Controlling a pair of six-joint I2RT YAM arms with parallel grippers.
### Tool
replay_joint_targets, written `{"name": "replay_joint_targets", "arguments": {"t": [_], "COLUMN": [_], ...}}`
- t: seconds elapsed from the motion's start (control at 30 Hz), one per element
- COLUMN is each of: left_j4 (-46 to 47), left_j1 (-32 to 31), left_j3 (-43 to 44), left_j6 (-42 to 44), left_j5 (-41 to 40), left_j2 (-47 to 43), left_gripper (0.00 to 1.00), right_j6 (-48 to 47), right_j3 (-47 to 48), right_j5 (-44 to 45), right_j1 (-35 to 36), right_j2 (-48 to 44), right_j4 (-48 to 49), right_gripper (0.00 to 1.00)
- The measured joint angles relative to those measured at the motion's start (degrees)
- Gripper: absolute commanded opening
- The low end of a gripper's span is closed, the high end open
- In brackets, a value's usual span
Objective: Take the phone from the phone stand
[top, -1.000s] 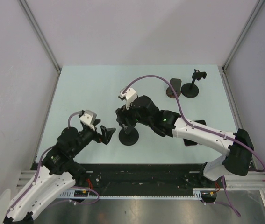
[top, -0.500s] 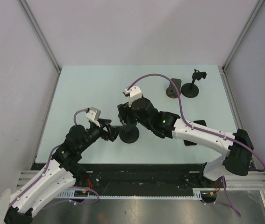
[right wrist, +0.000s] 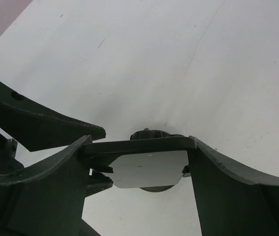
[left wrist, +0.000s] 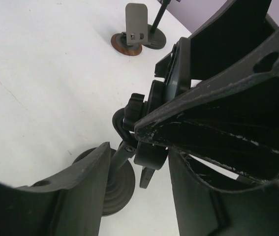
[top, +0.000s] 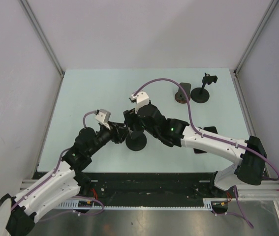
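on the surface [top: 80, 98], near centre, the stand [top: 136, 142] is flanked at its stem by the left tool [top: 122, 132], fingers apart. the phone [right wrist: 146, 169], at the stand's head, is clamped by the right tool [right wrist: 143, 147]. extraction seems in hand; next, the stand should be gripped and the phone lifted away.

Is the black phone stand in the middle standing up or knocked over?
Standing up. From above, the phone stand has its round base flat on the table; in the left wrist view its stem rises from it.
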Motion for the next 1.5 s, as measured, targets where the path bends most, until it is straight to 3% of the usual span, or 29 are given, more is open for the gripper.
{"name": "replay_joint_targets", "arguments": {"t": [0.07, 0.23, 0.27, 0.3, 0.53, 0.9, 1.3, 1.5], "left_j4": [0.7, 2.1, 2.3, 2.3, 2.3, 1.7, 1.4, 1.4], "left_j1": [0.0, -0.2, -0.2, -0.3, -0.4, -0.4, 8.9, 11.1], "left_j3": [0.0, 0.0, 0.0, 0.0, -0.5, -0.5, -0.5, -0.1], "left_j6": [0.0, -0.1, 0.4, 1.0, 1.4, 1.7, 0.9, 1.1], "left_j5": [0.1, 1.1, 1.4, 1.5, 1.5, 4.1, 20.2, 24.2], "left_j2": [1.0, 1.9, 1.9, 1.9, 0.9, 0.2, 0.3, 1.3], "left_gripper": [0.45, 0.14, 0.04, 0.01, 0.0, 0.0, 0.0, 0.01], "right_j6": [0.0, 0.3, 0.4, 0.5, -0.3, -3.4, -5.7, -6.1], "right_j3": [0.0, -0.1, -0.1, -0.1, -0.5, -1.9, -1.9, -2.1], "right_j5": [0.2, 0.8, 0.9, 0.9, -0.1, -12.1, -20.0, -22.9], "right_j1": [0.0, 0.0, 0.0, 0.0, -0.4, -4.6, -7.0, -8.1], "right_j2": [0.0, 0.0, 0.0, 0.0, -0.5, -3.2, -3.9, -3.9], "right_j4": [0.0, 0.0, 0.0, 0.0, 0.1, -0.9, -1.8, -1.6], "right_gripper": [0.0, 0.0, 0.0, 0.0, 0.0, 0.0, 0.0, 0.0]}}
